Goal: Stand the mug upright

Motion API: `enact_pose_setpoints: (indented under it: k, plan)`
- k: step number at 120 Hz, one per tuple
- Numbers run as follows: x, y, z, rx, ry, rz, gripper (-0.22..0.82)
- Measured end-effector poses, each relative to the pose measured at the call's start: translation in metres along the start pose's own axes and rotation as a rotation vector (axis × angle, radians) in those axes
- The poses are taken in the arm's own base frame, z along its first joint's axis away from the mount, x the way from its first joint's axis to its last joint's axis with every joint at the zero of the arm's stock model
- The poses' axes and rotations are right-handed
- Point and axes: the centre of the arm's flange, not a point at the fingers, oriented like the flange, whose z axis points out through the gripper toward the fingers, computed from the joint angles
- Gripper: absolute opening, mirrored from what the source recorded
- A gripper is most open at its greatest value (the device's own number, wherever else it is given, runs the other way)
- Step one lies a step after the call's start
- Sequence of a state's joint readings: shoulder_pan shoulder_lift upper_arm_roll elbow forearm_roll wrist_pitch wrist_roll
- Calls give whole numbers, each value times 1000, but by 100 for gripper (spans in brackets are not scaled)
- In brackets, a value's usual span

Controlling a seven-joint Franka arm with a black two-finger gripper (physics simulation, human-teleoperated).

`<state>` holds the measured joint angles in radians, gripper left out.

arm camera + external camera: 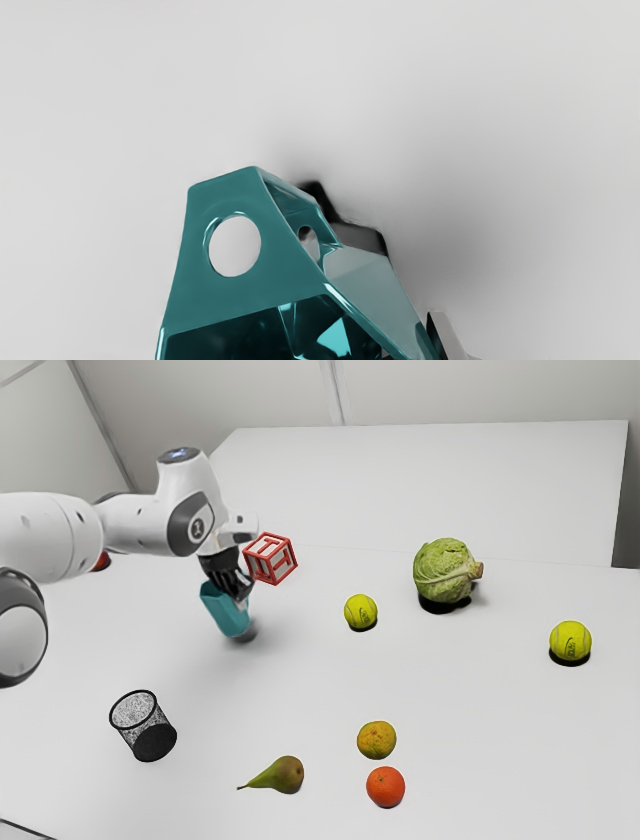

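My gripper [238, 588] is at the teal mug [226, 614] in the exterior view, shut on its wall near the rim. The mug is tilted, its rim toward the upper left and its lower end close to the table beside a dark shadow; whether it touches the table I cannot tell. In the wrist view the mug [285, 285] shows its handle side with a round hole and part of its dark inside. There the gripper [411, 351] has one finger against the outside of the wall, and a small bit of the other appears inside the mug.
A red-and-white cube [270, 559] stands close beside the hand. Farther off are a tennis ball [361, 612], a cabbage [445, 571] and another tennis ball [570, 641]. Nearer the front are a mesh cup [143, 726], a pear [281, 774], a yellowish fruit [376, 740] and an orange [385, 787].
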<state>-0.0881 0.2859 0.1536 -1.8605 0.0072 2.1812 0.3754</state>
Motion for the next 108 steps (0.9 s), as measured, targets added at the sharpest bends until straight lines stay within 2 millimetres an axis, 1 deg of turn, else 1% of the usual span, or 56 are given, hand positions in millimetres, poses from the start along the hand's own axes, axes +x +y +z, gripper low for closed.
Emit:
enact_pose_setpoints:
  k: [15,36,42,54,62,72,83,88,96,100,108]
  plan:
    - [-15,9,5,4,-26,-42,-18]
    - [-19,7,10,9,-35,-110,-17]
    - [-19,7,11,7,-31,-125,-9]
    - [-19,7,11,5,-26,-151,14]
    - [-19,6,11,4,-22,-167,26]
    - [-19,4,12,4,-20,-186,36]
    - [-19,3,7,4,-12,-203,44]
    - [-20,2,-5,0,0,-214,47]
    - [-25,0,-38,-12,22,-240,50]
    - [-26,-4,-63,-26,36,-260,51]
    - [-20,-9,-120,-44,60,-282,53]
